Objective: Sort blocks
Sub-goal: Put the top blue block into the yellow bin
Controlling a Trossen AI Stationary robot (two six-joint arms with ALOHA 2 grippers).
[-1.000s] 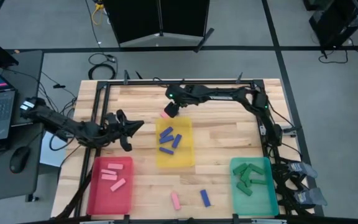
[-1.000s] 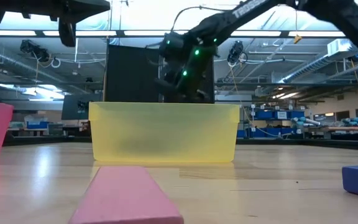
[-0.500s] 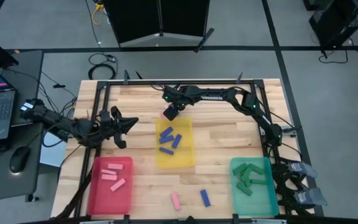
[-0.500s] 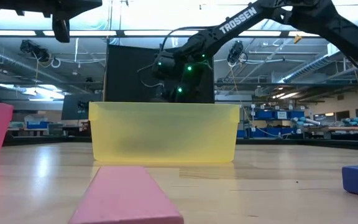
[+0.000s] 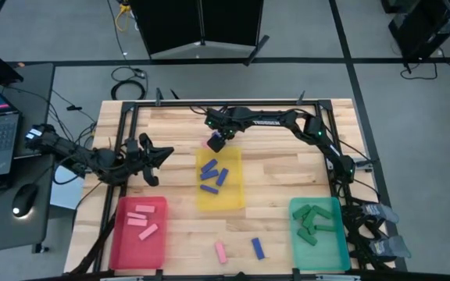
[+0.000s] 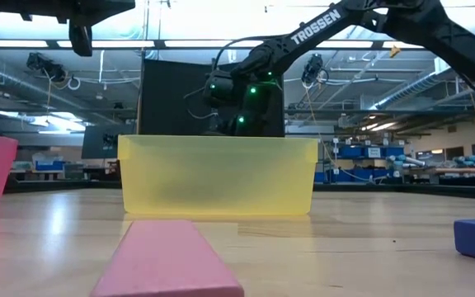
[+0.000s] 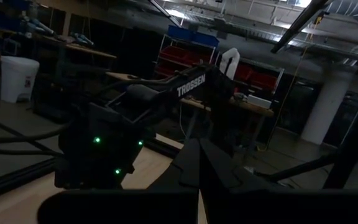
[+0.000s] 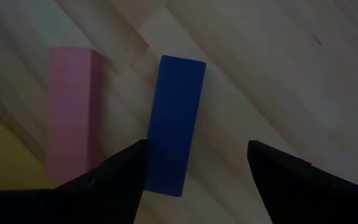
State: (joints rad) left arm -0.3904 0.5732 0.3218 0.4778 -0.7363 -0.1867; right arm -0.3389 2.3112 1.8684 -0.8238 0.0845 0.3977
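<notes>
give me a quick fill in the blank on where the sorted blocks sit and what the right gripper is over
The blue blocks already sorted lie in the ____ tray.
The green blocks fill the ____ tray.
The right gripper hangs open over a blue block that lies beside a ____ block on the table.
The left gripper is ____, holding nothing.

Missing words: yellow; teal; pink; shut

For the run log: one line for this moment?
right gripper: open over blue block, beside pink block | left gripper: shut, waiting
</notes>
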